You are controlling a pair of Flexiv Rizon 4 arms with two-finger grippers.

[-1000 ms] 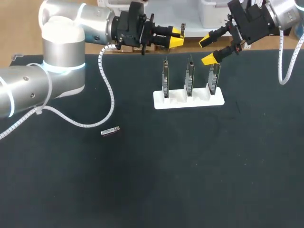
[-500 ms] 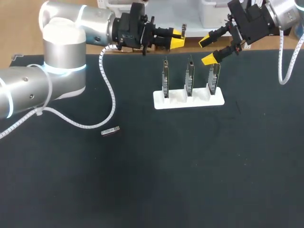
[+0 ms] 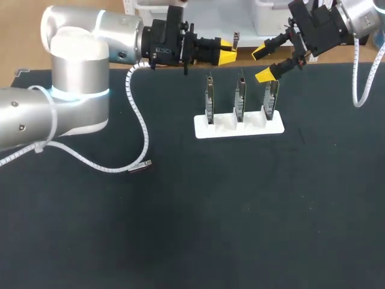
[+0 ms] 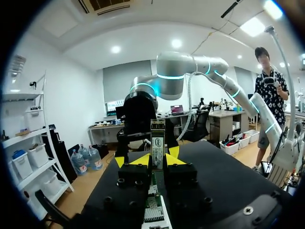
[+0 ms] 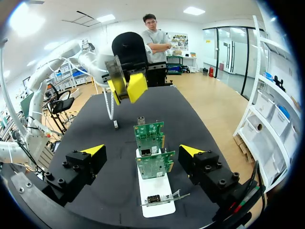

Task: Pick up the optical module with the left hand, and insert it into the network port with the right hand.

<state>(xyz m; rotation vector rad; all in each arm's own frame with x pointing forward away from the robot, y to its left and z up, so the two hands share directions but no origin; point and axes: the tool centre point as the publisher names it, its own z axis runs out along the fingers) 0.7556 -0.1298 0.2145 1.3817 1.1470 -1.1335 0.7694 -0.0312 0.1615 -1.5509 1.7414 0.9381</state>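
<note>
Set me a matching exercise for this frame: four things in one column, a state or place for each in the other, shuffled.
1 left jaws
2 right jaws
3 white holder
4 loose module

a open, empty
b carries three upright boards
c shut on an optical module
d lying flat on the black table

Pairs: 1-c; 2-a; 3-b; 4-d
</note>
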